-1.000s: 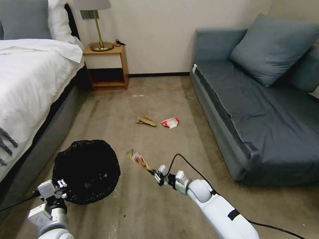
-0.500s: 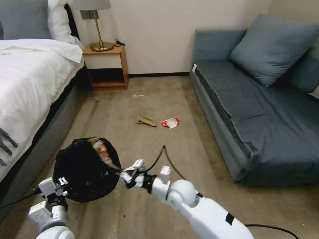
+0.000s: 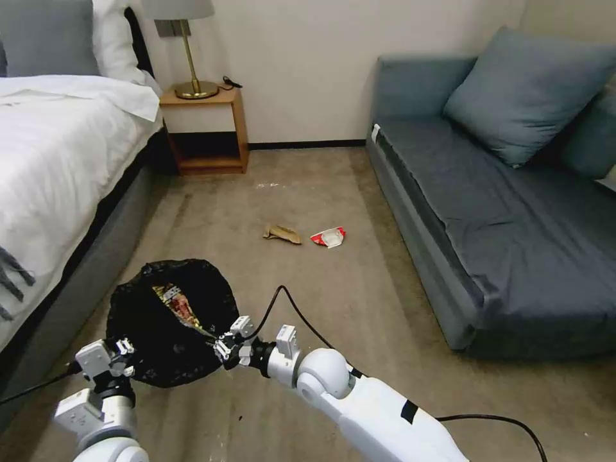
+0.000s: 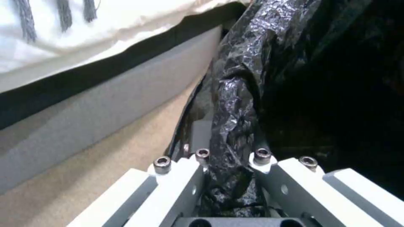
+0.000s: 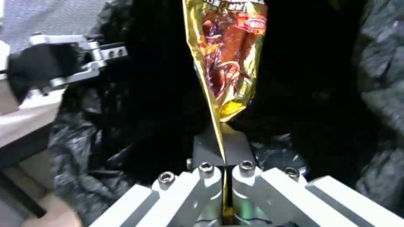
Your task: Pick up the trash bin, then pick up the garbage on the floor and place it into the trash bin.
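Note:
The trash bin [image 3: 138, 350], lined with a wrinkly black bag [image 4: 240, 94], hangs low beside the bed. My left gripper [image 3: 124, 353] [image 4: 231, 156] is shut on its near rim. My right gripper [image 3: 217, 341] [image 5: 223, 148] is shut on the bottom edge of a yellow-brown snack wrapper [image 3: 174, 304] [image 5: 229, 66], a piece of the garbage. It holds the wrapper over the bin's dark opening. On the carpet farther ahead lie a tan paper wad [image 3: 282, 233] and a red-and-white wrapper [image 3: 328, 237], side by side.
A bed [image 3: 58, 167] runs along the left, close to the bin. A grey sofa [image 3: 513, 218] fills the right side. A wooden nightstand [image 3: 205, 131] with a lamp stands at the back wall. My right arm's black cable [image 3: 301, 317] loops over the carpet.
My right gripper has swung left with the snack wrapper, from over the open carpet to over the bin's mouth. The bin has shifted slightly in my left gripper's hold.

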Controlling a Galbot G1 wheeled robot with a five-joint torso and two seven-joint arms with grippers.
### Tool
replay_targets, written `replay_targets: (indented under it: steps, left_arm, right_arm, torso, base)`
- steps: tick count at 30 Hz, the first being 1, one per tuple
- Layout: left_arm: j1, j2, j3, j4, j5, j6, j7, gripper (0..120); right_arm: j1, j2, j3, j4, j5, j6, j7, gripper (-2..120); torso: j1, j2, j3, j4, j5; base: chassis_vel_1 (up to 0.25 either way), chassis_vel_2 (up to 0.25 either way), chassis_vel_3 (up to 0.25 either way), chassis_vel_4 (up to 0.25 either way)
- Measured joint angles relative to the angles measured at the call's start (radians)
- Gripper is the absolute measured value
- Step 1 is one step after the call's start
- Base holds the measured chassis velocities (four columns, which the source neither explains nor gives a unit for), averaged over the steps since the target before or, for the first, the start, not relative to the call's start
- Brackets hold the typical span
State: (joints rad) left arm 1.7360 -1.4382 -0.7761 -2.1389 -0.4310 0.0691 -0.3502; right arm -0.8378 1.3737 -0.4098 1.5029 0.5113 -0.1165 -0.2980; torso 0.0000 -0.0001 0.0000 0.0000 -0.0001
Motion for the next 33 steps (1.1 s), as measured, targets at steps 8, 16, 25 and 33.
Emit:
replay_targets:
  steps: [8,16,25,33]
  left_arm:
    - [-0.005,-0.012,0.003,0.008,0.025,0.000,0.003,3]
    - [-0.014,-0.017,0.004,0.024,0.032,-0.003,0.002,3]
    - [-0.019,-0.015,0.003,0.029,0.021,-0.003,-0.008,3]
    - [-0.030,-0.017,0.005,0.036,0.004,0.001,-0.025,3]
  right_arm:
    - [0.012,0.015,-0.005,-0.002,-0.002,0.005,0.014,2]
    - [0.003,0.001,-0.003,0.016,-0.009,0.021,0.015,30]
    - [-0.011,-0.014,0.003,0.022,-0.031,0.035,0.013,64]
    - [-0.020,-0.005,-0.016,0.008,-0.074,0.041,0.007,96]
  torso:
    - [0.000,0.000,0.000,0.0000,0.0000]
    - [0.000,0.000,0.000,0.0000,0.0000]
    - [0.000,0.000,0.000,0.0000,0.0001]
    - [0.000,0.000,0.000,0.0000,0.0001]
  base:
    - [0.000,0.000,0.000,0.000]
    - [0.000,0.000,0.000,0.000]
    - [0.000,0.000,0.000,0.000]
    - [0.000,0.000,0.000,0.000]
